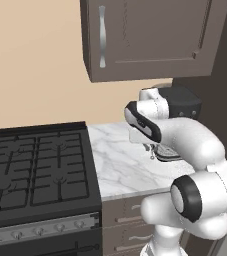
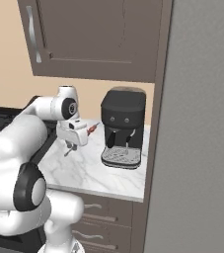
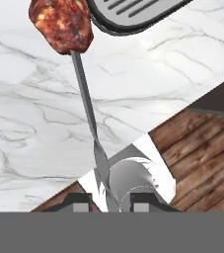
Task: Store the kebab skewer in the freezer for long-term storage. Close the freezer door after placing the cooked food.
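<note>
- So the pincer [image 3: 112, 200] is clenched on the kebab skewer [image 3: 84, 94], gripping the bare metal end of the stick down by the 2 fingertips [image 3: 82, 201].
- In the hand view the stick runs up and away from the tips, with a chunk of reddish-brown meat at the far end, right next to the grey drip tray of the coffee machine [image 2: 123, 127].
- The skewer is off the bench [image 2: 91, 168], held in the air above the marble, just left of the coffee machine in the right base view. You can see the red meat bit poking out from the hand toward the machine [image 2: 91, 129].
- The coffee machine is black, sits on the bench at the back right, touching nothing else as far as I can tell.
- Left of the coffee machine, past the marble, there's a black gas stove [image 1: 35, 170] butted right up to the bench.
- Above the coffee machine hangs a dark brown wall cabinet [image 1: 150, 37] with a silver handle.
- Right of the coffee machine a tall grey panel [image 2: 202, 138] takes up the edge of the right base view, looks like the freezer side, can't tell more.
</note>
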